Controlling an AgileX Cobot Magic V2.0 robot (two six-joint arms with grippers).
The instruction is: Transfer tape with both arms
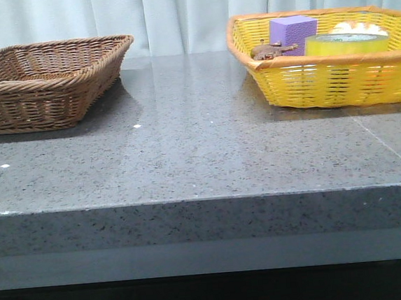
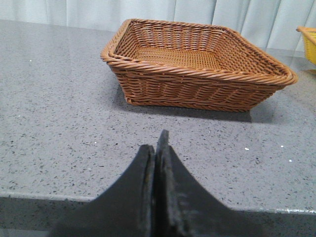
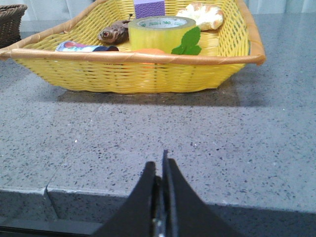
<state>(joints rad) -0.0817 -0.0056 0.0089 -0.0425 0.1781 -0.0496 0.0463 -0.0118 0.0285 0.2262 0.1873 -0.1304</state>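
The tape (image 1: 346, 43), a wide roll of translucent yellow tape with a white core, lies flat in the yellow basket (image 1: 321, 83) at the back right. It also shows in the right wrist view (image 3: 161, 32), well beyond my right gripper (image 3: 160, 165). That gripper is shut and empty, over the table's front edge. My left gripper (image 2: 155, 143) is shut and empty, also near the front edge, facing the brown wicker basket (image 2: 197, 84). Neither gripper shows in the front view.
The brown basket (image 1: 41, 94) stands at the back left, nothing visible inside. The yellow basket (image 3: 148, 74) also holds a purple block (image 1: 293, 34), a brown toy (image 3: 114, 33), a white pastry (image 3: 202, 15), green leaves (image 3: 189, 43) and a small packet (image 3: 81, 47). Curtains hang behind.
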